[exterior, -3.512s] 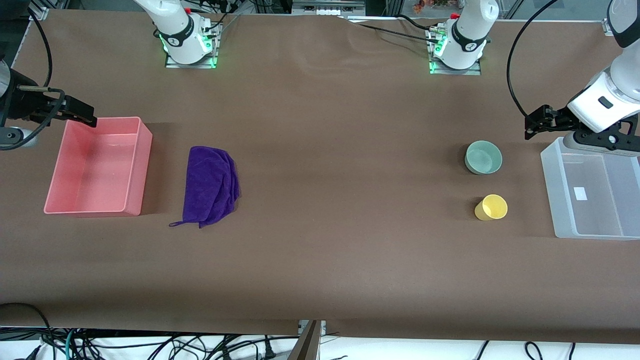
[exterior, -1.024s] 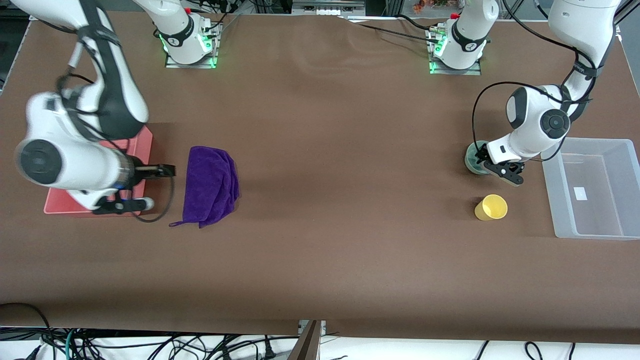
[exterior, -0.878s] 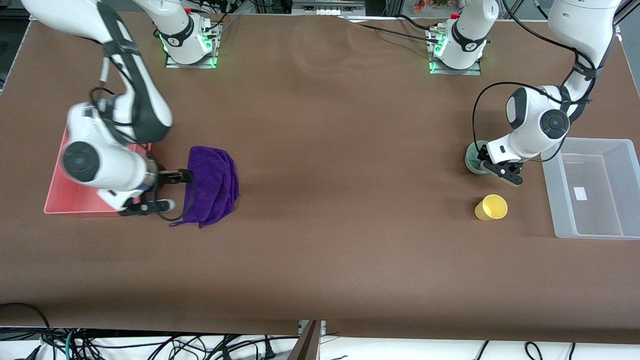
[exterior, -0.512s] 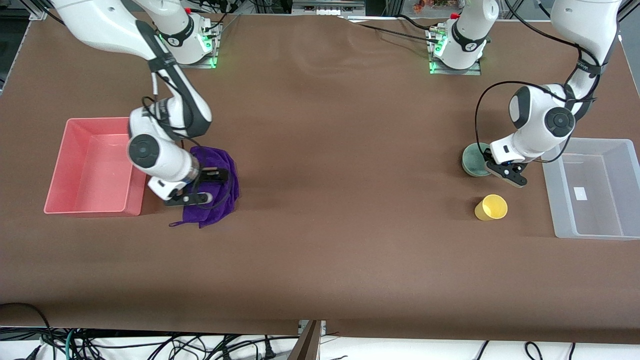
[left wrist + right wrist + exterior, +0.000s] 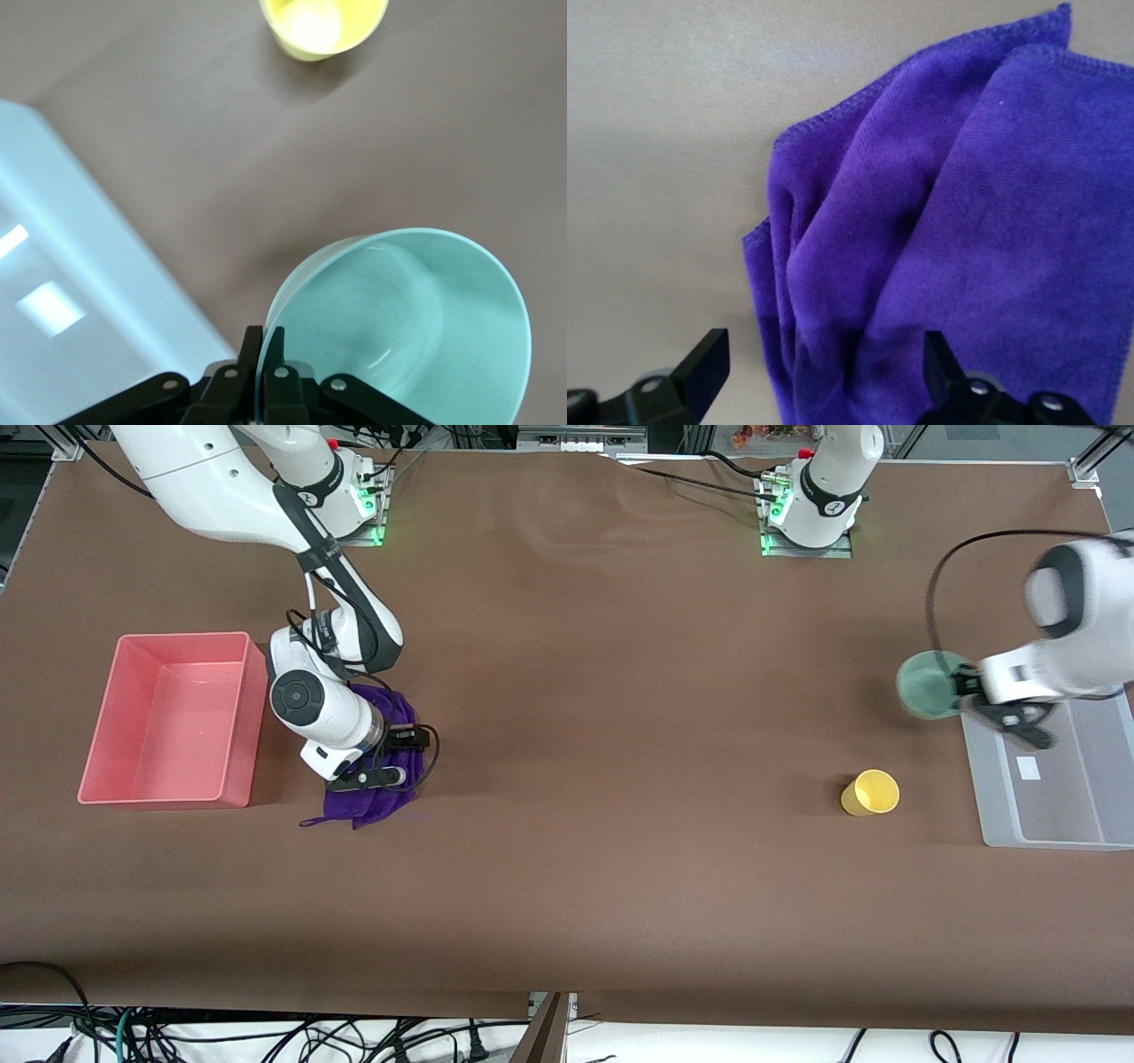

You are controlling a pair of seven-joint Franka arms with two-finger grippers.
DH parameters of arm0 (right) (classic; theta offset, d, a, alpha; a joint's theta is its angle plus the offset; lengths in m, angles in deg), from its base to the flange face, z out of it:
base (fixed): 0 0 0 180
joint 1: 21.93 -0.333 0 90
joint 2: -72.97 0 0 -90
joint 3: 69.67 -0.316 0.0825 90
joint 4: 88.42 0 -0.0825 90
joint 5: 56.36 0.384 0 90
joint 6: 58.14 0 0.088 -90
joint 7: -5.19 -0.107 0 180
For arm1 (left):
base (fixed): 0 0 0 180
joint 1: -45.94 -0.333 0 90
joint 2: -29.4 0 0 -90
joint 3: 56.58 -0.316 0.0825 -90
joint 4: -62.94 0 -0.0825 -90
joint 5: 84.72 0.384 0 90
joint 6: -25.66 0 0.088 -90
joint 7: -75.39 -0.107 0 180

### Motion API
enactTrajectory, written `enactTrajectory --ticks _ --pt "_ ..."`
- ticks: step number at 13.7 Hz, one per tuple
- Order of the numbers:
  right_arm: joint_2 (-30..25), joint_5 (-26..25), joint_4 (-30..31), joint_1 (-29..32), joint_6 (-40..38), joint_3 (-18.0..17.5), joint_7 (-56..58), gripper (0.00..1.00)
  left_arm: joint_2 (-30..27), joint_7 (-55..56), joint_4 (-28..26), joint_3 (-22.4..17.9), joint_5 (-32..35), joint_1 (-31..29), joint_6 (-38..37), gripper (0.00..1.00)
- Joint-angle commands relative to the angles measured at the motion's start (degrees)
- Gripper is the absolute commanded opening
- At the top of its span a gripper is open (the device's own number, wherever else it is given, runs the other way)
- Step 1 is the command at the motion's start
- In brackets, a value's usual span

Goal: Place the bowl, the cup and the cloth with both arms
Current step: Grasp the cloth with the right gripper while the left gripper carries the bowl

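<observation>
The bowl (image 5: 926, 685) is held clear of the table by the left gripper (image 5: 964, 687), whose fingers are pinched onto its rim; it is tilted and hangs over the table just beside the clear bin (image 5: 1054, 815) at the left arm's end. In the left wrist view the rim of the bowl (image 5: 416, 328) is seen clamped between the fingertips (image 5: 252, 347). The cup (image 5: 870, 793) stands on the table, nearer the front camera than the bowl. The right gripper (image 5: 403, 755) is positioned low over the cloth (image 5: 376, 802) with its fingers (image 5: 704, 363) spread wide; the cloth (image 5: 966, 248) lies folded on the table beside the pink bin (image 5: 168, 722)
</observation>
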Motion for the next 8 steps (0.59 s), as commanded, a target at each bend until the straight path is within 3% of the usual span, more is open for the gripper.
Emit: enactTrajectory --ticks 1,5,8 --pt "0.0 -0.8 1.0 0.4 1.5 -0.1 0.1 0.43 5.8 -10.3 11.0 0.2 1.1 -6.4 -4.2 0.00" --pt "0.4 -0.8 1.0 0.7 1.3 0.0 0.1 0.00 19.3 -17.2 23.9 0.3 2.2 -14.7 -3.2 0.00" --pt "0.2 -0.7 0.6 0.8 1.2 0.0 0.3 0.00 26.6 -17.2 24.3 0.4 1.3 -17.2 5.9 0.00"
